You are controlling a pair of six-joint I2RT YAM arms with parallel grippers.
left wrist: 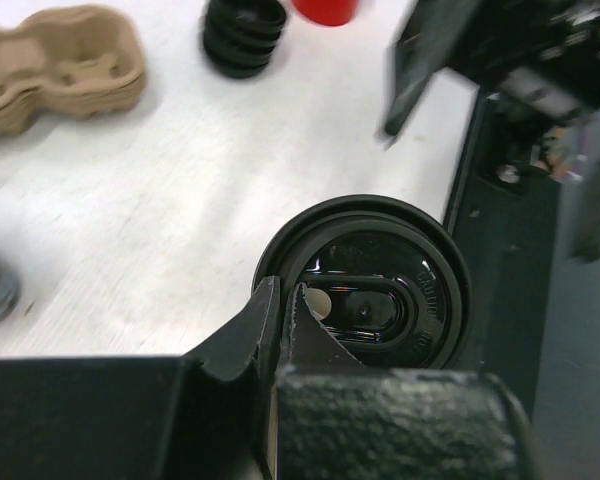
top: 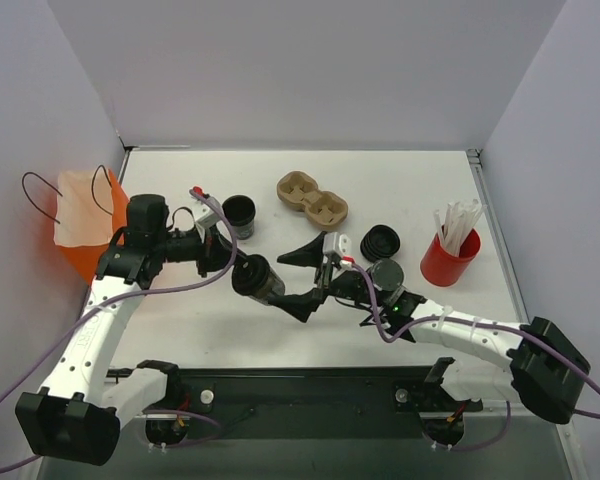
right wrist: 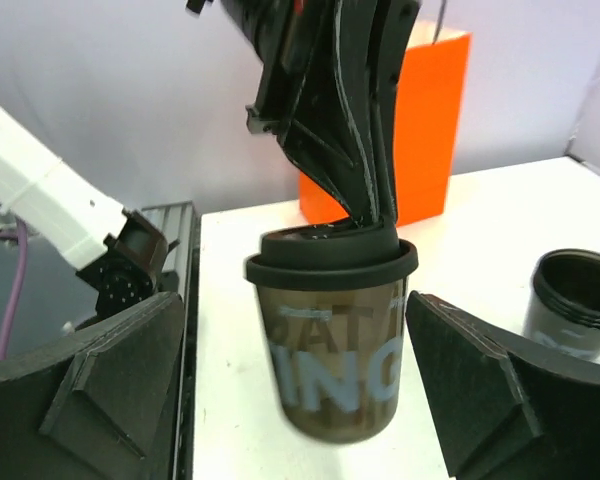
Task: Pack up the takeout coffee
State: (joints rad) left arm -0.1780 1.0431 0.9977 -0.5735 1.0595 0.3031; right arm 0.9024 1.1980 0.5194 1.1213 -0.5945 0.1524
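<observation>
Right gripper (top: 302, 278): wide open. One finger is on each side of the takeout coffee and neither finger touches it. You can see this best in the right wrist view (right wrist: 292, 300).
Takeout coffee (top: 258, 280): a small see-through brown cup with a round black lid. It is near the front middle of the table (top: 400, 180), between the two arms. It looks upright in the right wrist view (right wrist: 330, 350). Its bottom is well off the table.
Left gripper (top: 242, 268): closed tight on the edge of the lid. Its two fingers pinch the rim from above (left wrist: 285, 300).
Stack of lids (top: 382, 241): loose black lids in a pile, a bit behind the right gripper.
Red cup (top: 448, 258): to the right of the lids, with white sticks standing in it.
Open black cup (top: 239, 213): has no lid and stands behind the left gripper.
Orange bag (top: 85, 230): stands at the left edge of the table, open at the top, with thin black handles.
Cup carrier (top: 312, 198): brown cardboard with two round holes, farthest back, near the middle.
</observation>
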